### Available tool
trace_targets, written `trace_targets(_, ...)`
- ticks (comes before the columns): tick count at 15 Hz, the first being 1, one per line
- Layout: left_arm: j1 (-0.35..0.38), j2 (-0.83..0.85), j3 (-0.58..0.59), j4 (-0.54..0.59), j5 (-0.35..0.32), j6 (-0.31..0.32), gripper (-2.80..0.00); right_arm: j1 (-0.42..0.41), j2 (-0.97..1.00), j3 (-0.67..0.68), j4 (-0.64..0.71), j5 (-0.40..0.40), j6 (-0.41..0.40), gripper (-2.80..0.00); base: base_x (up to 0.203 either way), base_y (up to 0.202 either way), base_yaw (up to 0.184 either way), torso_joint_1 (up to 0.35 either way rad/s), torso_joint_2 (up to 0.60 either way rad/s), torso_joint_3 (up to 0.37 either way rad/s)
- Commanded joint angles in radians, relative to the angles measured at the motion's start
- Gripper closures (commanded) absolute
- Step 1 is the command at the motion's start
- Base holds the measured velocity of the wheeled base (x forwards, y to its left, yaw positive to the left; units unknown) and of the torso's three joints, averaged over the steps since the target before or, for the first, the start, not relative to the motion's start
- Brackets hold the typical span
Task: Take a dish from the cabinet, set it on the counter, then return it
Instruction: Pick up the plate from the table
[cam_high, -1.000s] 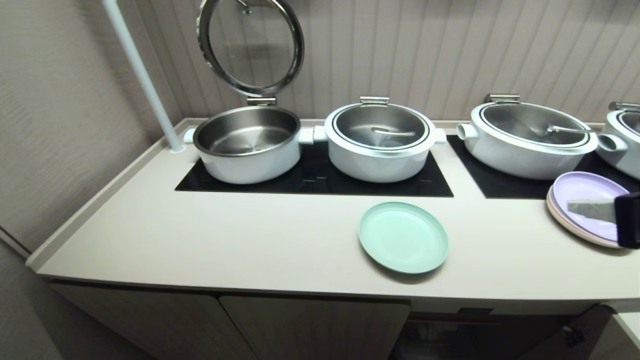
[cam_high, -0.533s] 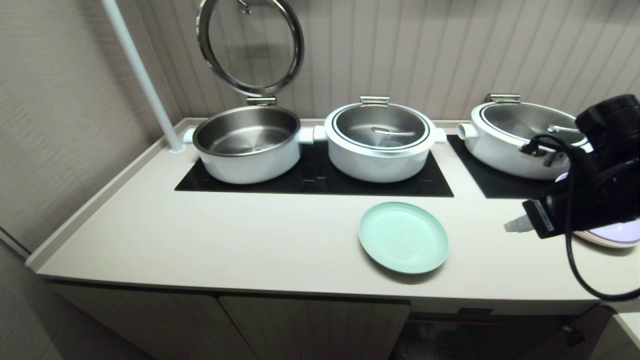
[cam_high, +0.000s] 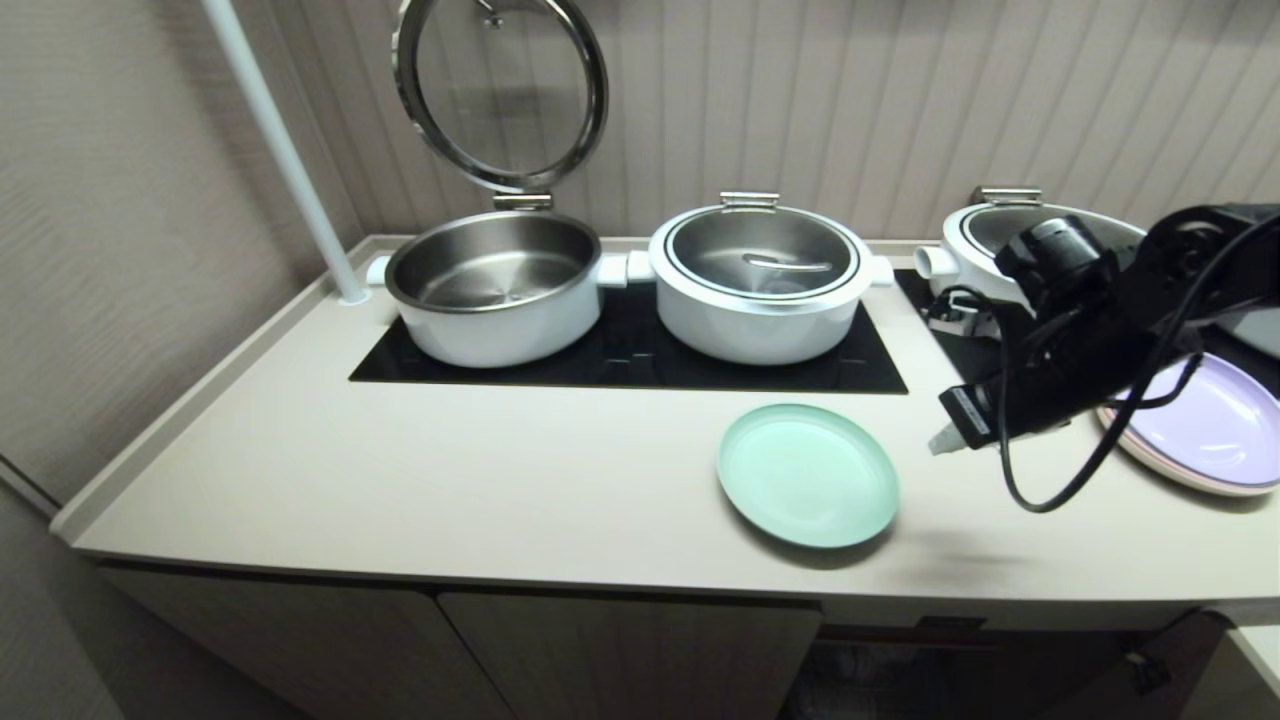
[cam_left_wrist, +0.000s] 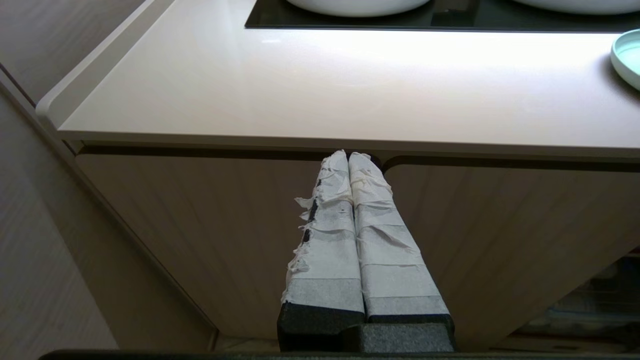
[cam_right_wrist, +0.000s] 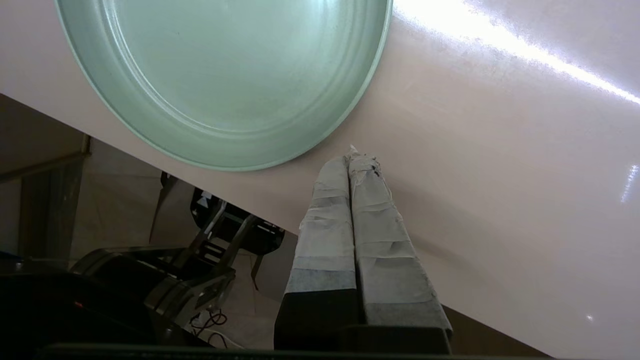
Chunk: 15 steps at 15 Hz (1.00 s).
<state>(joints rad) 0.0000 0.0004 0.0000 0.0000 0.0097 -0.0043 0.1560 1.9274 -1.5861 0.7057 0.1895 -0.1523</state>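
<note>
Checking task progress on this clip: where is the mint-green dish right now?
In the head view the dish lies flat on the counter, just in front of the black cooktop, with the shut right gripper hovering beside it.

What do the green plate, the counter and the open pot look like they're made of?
The green plate looks like matte plastic or melamine: flat even colour, soft sheen, thin low rim. The counter seems a smooth solid-surface or stone-like slab, satin, reflecting a light streak. The open pot has a brushed steel-looking inside and a glossy white shell, enamel or plastic; I can't tell which.
</note>
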Motion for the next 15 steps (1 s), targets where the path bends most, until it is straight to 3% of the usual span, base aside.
trace_targets(1, 0.000, 0.000, 0.000, 0.000, 0.001, 0.000, 0.00, 0.005, 0.066, -0.038, 0.009, 0.001, -0.001, 0.00, 0.000, 0.000, 0.000, 0.000, 0.00, 0.000)
trace_targets(2, 0.000, 0.000, 0.000, 0.000, 0.000, 0.000, 0.00, 0.005, 0.075, -0.045, 0.011, 0.001, -0.001, -2.23, 0.000, 0.000, 0.000, 0.000, 0.00, 0.000)
trace_targets(3, 0.000, 0.000, 0.000, 0.000, 0.001, 0.000, 0.00, 0.005, 0.082, -0.048, 0.012, 0.002, 0.002, -2.80, 0.000, 0.000, 0.000, 0.000, 0.00, 0.000)
trace_targets(10, 0.000, 0.000, 0.000, 0.000, 0.001, 0.000, 0.00, 0.010, 0.099, -0.049, 0.011, 0.001, -0.001, -2.80, 0.000, 0.000, 0.000, 0.000, 0.00, 0.000)
trace_targets(15, 0.000, 0.000, 0.000, 0.000, 0.001, 0.000, 0.00, 0.040, 0.137, -0.079, 0.013, -0.064, 0.002, -2.80, 0.000, 0.000, 0.000, 0.000, 0.00, 0.000)
